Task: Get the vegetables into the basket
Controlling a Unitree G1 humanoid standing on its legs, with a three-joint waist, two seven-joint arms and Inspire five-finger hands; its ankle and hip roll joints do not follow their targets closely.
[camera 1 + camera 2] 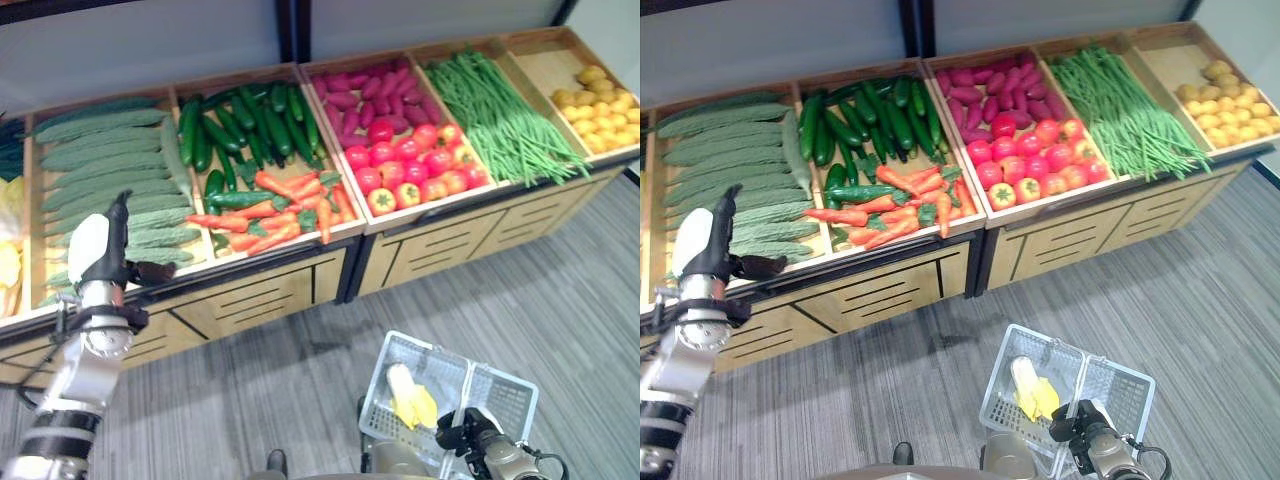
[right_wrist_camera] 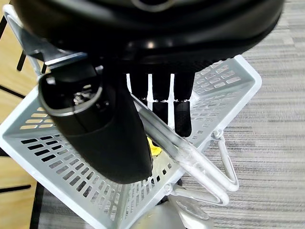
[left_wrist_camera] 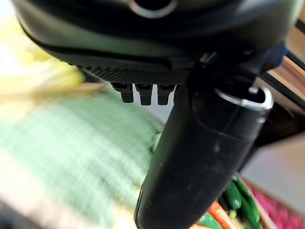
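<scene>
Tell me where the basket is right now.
The basket hangs low on the robot's right in the eye views, above the grey floor before the produce stand, its handle gripped by the right hand.

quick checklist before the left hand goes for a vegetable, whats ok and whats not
1. Basket held: ok, the right hand has its fingers curled round the handles.
2. Room in the basket: ok, a pale yellow-white vegetable lies inside, with bare floor beside it.
3. Left hand free: ok, raised and holding nothing.
4. Left hand placed: ok, at the front edge of the stand, by the long pale green gourds.
5. Left hand's fingers: ok, open and straight.
6. Other stock within the stand: ok, carrots and dark cucumbers lie in the next bin.
</scene>
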